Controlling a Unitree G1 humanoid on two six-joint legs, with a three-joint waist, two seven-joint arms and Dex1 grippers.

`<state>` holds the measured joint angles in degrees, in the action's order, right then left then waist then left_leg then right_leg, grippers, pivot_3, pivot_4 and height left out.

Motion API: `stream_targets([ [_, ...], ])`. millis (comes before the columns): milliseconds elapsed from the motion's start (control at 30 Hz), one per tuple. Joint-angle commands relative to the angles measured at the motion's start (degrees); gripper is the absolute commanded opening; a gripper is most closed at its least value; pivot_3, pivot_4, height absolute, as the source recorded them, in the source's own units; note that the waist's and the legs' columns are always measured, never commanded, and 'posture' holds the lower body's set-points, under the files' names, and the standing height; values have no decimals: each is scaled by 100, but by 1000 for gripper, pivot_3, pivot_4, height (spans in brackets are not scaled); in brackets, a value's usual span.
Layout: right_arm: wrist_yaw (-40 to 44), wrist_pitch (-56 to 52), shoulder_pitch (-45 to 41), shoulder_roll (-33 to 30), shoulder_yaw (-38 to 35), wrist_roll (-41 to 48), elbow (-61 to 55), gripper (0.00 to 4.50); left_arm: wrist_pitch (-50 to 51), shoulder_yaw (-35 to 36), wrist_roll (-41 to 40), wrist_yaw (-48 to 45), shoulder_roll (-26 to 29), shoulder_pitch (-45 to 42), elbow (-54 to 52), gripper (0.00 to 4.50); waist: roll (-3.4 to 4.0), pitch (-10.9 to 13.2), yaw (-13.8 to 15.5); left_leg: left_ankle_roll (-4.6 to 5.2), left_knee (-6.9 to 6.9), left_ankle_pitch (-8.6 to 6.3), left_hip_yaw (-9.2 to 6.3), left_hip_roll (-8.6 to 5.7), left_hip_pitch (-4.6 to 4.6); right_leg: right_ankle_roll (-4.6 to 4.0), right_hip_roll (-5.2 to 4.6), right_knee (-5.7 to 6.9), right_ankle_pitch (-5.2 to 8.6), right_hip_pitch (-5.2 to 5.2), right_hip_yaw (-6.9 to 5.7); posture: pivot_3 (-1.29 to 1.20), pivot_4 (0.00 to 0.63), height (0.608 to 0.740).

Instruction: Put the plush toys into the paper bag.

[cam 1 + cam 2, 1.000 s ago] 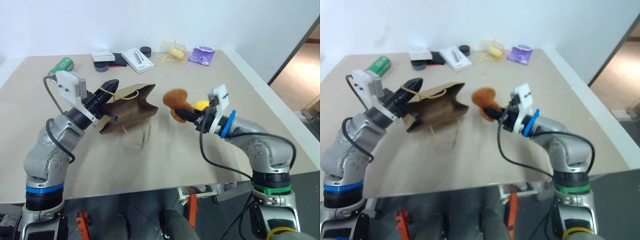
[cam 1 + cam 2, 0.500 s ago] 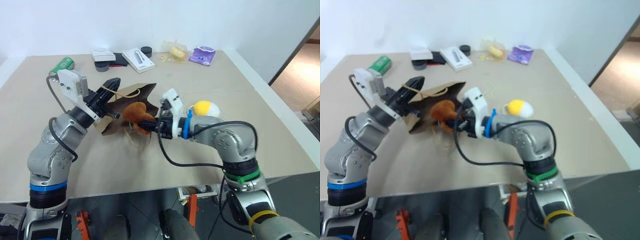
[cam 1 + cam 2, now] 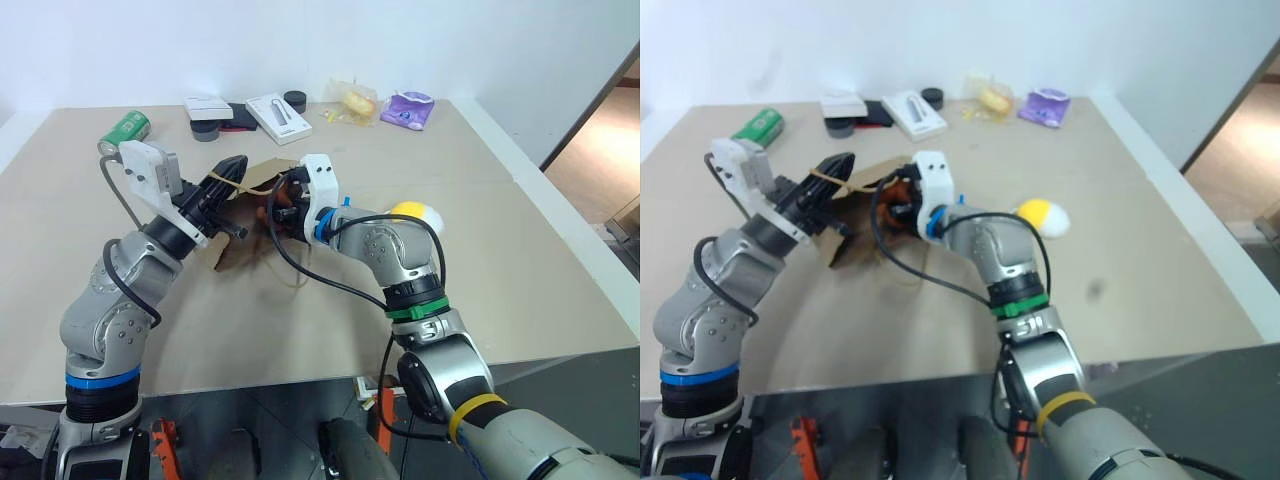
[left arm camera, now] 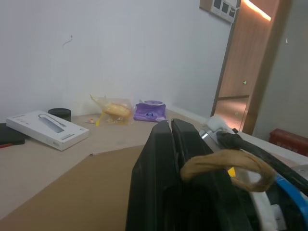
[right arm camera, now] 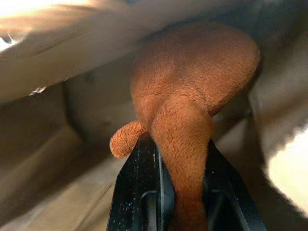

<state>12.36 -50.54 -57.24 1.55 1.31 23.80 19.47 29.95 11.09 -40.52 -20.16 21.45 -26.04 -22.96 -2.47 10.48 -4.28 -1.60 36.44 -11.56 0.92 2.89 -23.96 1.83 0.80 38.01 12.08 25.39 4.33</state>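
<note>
So the right gripper is clamped on the brown gingerbread toy, shoved inside the paper bag mouth. Left gripper is pinched tight on a bag handle. The yellow-and-white egg toy sits on the table, right of the bag.

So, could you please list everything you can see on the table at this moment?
paper bag: one, brown, mid-table, mouth held open.
gingerbread toy: one, brown, inside the bag's mouth.
egg toy: one, yellow and white, on the table right of the bag.
green can: one, far left, lying down.
white boxes: two, far edge.
black round items: two, far edge.
clear-wrapped yellow item: one, far edge.
purple packet: one, far right.
left gripper: shut on the bag's handle.
right gripper: shut on the gingerbread toy.
</note>
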Motion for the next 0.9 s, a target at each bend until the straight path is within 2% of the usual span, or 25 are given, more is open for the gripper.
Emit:
stream_targets([
  [33,-12,94,-181,33,-84,-53,-229,709,11,113,-127,122,-45,-81,-200,0,0,0,0,0,0,0,-5,0,-1,-1,0,0,0,0,-4,0,150,740],
  [133,194,-24,-72,-55,-31,35,-596,2045,88,216,-277,282,-134,-192,-70,0,0,0,1,0,1,0,-14,0,-4,-2,1,0,1,0,-11,0,150,740],
  [267,648,-420,70,-349,130,222,-1277,4129,266,445,-608,562,-236,-412,161,0,0,0,13,0,7,0,-29,0,-14,-2,0,0,1,0,-23,0,150,740],
  [300,748,-503,89,-437,169,251,-1435,4449,299,486,-667,608,-248,-467,214,0,0,0,15,0,7,0,-29,0,-14,-2,0,0,2,0,-23,0,150,740],
  [400,1185,-835,156,-821,267,472,-2072,4449,335,535,-741,665,-230,-614,352,0,0,0,18,0,8,0,-35,-2,-16,-3,0,0,2,-1,-28,0,150,740],
  [600,1976,-865,468,-1988,-238,864,-2798,4449,371,656,-803,678,-133,-921,630,0,0,0,33,0,9,0,-43,-6,-21,-3,-2,-1,5,-1,-34,0,150,740],
  [700,1623,-291,582,-2722,-399,92,-1797,4449,355,668,-780,611,-86,-1022,744,0,0,0,55,0,10,0,-43,-12,-20,-1,-7,-2,6,-3,-34,0,150,740],
  [767,1272,240,649,-3146,-166,-618,-946,4449,343,653,-754,563,-66,-1046,778,0,0,0,64,-1,14,2,-40,-17,-19,-2,-10,-2,6,-5,-29,0,150,740],
  [900,969,1186,721,-3370,-20,-1303,565,4449,371,614,-768,533,-86,-1056,815,0,-1,0,94,-1,13,2,-31,-19,-15,-1,-11,-3,6,-5,-20,0,150,740],
])
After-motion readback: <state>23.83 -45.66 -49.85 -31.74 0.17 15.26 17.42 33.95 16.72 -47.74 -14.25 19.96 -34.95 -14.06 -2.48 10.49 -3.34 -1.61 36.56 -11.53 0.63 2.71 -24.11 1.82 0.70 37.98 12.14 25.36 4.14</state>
